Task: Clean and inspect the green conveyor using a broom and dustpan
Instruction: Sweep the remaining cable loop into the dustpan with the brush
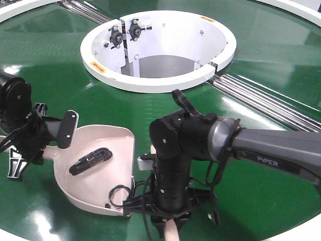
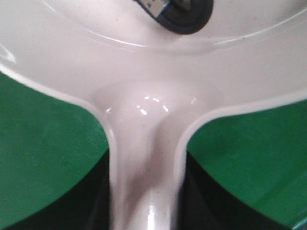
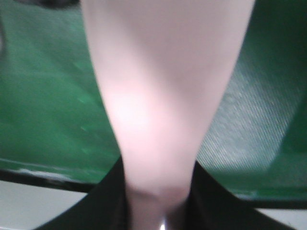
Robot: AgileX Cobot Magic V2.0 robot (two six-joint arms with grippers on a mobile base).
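The green conveyor (image 1: 271, 201) bears the dustpan (image 1: 100, 188) at near left. The front and left wrist views show the black cable (image 1: 90, 160) in its scoop. The left gripper (image 2: 146, 213) clamps its handle. The right wrist view shows the broom (image 3: 168, 96) up close, gripped by the right gripper (image 3: 160, 211).

Pale pink-beige dustpan (image 1: 106, 182); dark-green, finely ribbed conveyor (image 3: 242, 112).

Pale dustpan (image 1: 100, 187) on green conveyor (image 1: 150, 108); broom (image 3: 168, 96) beside.
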